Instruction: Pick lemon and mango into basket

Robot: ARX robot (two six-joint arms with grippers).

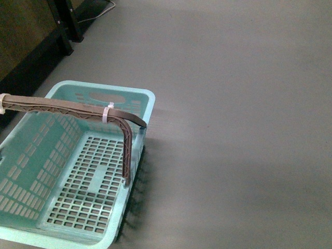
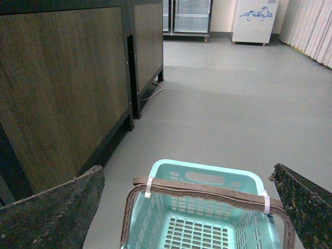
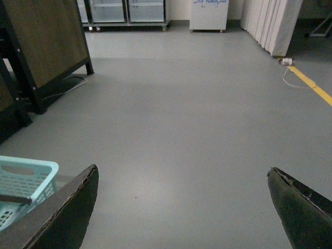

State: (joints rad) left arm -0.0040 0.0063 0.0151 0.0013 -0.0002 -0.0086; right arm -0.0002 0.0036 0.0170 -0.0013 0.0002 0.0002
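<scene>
Dark wood cabinet (image 1: 21, 36) upper left of front view; grey floor (image 1: 233, 104) fills rest. Basket (image 1: 31, 155) lower left: light teal, slotted, brown handle (image 1: 78, 109) raised, white zip tie (image 1: 108, 113). Left gripper (image 2: 187, 171) spread wide over basket, holding nothing. Right gripper (image 3: 182, 170) likewise wide.

**My pincer gapes over grey floor**

My right gripper (image 3: 182, 170) stands wide apart, its two dark, worn fingers (image 3: 67, 212) framing a stretch of grey floor (image 3: 176, 114). Just beside one finger shows a corner of the light teal basket (image 3: 26, 176), with a bit of its brown handle (image 3: 13, 198) across it. Farther off stands a wooden cabinet (image 3: 49, 36) on black legs, a cable (image 3: 67, 85) at its foot. At the far wall I see glass-door units (image 3: 127, 9), a white chest (image 3: 208, 15) and pale curtains (image 3: 267, 26). A yellow floor line (image 3: 314, 89) runs near the curtains.
</scene>
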